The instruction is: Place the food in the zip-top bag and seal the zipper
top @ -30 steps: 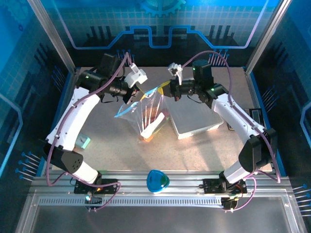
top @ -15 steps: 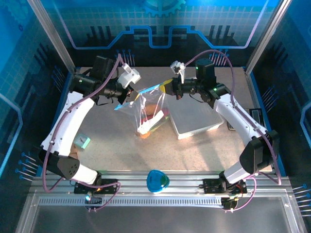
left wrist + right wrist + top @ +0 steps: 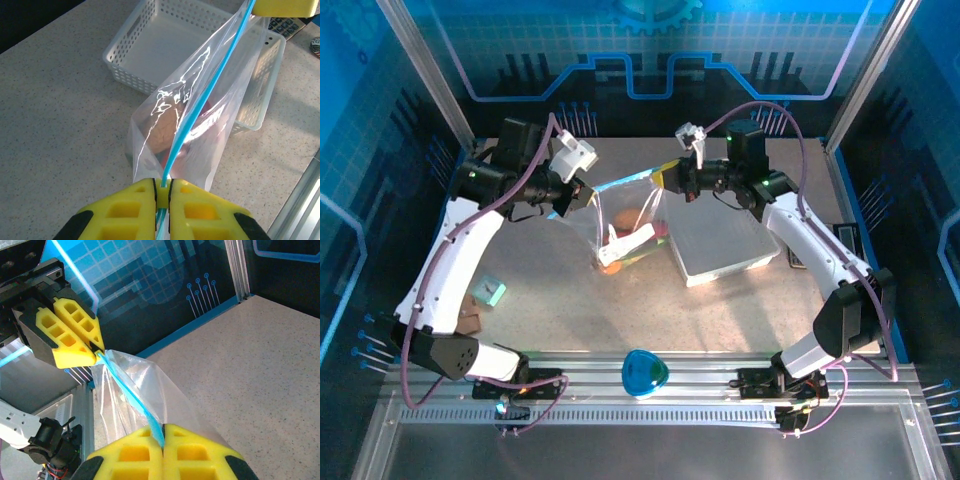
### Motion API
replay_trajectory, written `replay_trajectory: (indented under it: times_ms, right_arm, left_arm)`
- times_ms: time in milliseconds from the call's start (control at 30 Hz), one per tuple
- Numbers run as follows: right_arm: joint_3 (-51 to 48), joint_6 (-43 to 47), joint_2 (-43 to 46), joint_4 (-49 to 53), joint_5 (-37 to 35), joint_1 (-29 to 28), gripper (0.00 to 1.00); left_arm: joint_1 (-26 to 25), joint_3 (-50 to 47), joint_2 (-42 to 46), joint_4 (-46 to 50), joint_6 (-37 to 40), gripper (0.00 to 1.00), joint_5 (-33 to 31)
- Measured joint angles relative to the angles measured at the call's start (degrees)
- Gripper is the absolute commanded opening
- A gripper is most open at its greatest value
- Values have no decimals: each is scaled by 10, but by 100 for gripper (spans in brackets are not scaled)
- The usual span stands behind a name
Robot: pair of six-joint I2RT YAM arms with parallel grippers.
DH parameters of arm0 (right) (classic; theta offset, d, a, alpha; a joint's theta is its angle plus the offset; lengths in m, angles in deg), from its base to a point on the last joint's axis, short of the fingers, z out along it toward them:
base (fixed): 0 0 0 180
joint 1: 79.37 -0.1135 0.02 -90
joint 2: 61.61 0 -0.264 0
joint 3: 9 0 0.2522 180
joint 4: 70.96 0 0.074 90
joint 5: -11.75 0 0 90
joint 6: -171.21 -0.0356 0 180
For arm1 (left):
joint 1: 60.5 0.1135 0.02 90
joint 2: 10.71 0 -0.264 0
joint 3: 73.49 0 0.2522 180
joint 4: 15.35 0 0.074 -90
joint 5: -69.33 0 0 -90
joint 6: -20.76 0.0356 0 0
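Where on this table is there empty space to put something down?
Bare speckled tabletop lies between the clear zip-top plastic bag and the near metal rail. The middle is crowded: bag beside white perforated basket.

The left arm (image 3: 455, 260) is rising from its base, leaning out to the left, then bending at the elbow and reaching in toward the middle. The right arm (image 3: 815, 255) is doing the same on its side, leaning out to the right and bending back in. The right wrist is lying nearly flat and the left is tilted about halfway down, both pointing at each other. The left hand (image 3: 162, 187) is slightly open, its two yellow fingers (image 3: 125, 205) sliding along the zipper toward one end. The right hand (image 3: 162, 432) is pinching the other end. The hands are facing each other with a gap between them, both up off the tabletop.
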Motion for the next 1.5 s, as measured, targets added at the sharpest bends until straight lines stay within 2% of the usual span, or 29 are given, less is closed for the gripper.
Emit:
replay_trajectory:
  times_ms: [433, 900, 1500]
  right_arm:
    - [0, -10, 0, 0, -3, 10, 0]
    - [0, -15, 0, 0, -12, 12, 0]
    - [0, -20, 0, 0, -13, 12, 0]
  left_arm:
    - [14, 0, 7, 13, -2, 12, -16]
    - [73, -12, 7, 29, -34, 9, -21]
    - [114, -30, 19, 51, -62, 9, -15]
